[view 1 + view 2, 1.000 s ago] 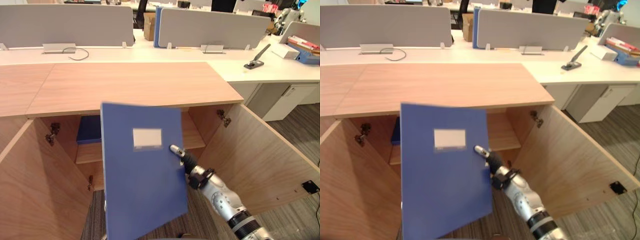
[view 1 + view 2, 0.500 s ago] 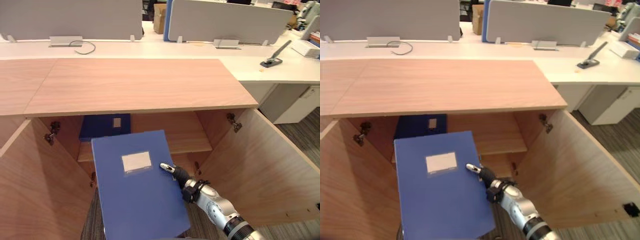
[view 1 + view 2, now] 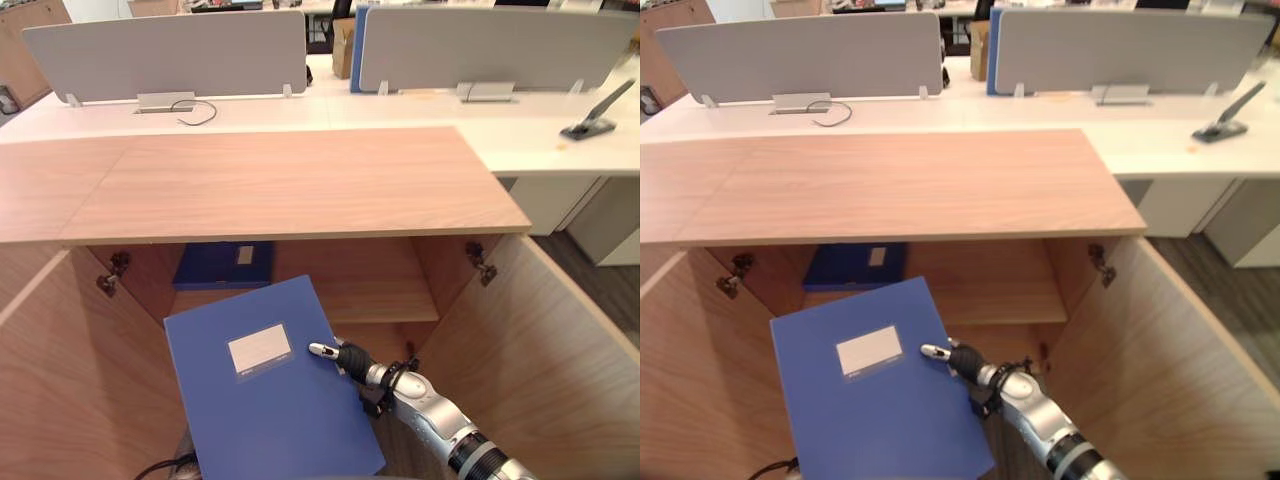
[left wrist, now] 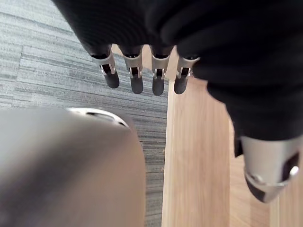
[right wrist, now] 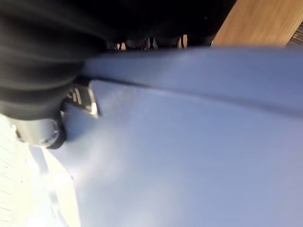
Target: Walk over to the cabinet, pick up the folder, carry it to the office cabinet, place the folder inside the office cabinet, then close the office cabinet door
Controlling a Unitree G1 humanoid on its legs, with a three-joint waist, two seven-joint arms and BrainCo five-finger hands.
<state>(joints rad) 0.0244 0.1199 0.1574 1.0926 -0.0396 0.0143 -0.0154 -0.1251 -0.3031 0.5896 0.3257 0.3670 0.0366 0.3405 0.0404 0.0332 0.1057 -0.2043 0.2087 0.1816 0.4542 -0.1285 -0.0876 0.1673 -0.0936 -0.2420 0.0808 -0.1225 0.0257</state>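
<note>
The blue folder looks stiff, flat and light; its smooth cover could slip, so I think the right edge is a good place to hold. It is tilted in front of the open office cabinet, not yet inside. The right hand pinches that edge, thumb on top, fingers under; its arm reaches up from low on the right. The left hand hangs with straight fingers, holding nothing.

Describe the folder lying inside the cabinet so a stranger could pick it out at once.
Find the wooden office cabinet with both doors swung open under its wide top. On its inner shelf, at the left back, lies a dark blue folder with a small pale label. Unlike the lighter blue folder pinched in the right hand out front, it lies flat, untouched.
</note>
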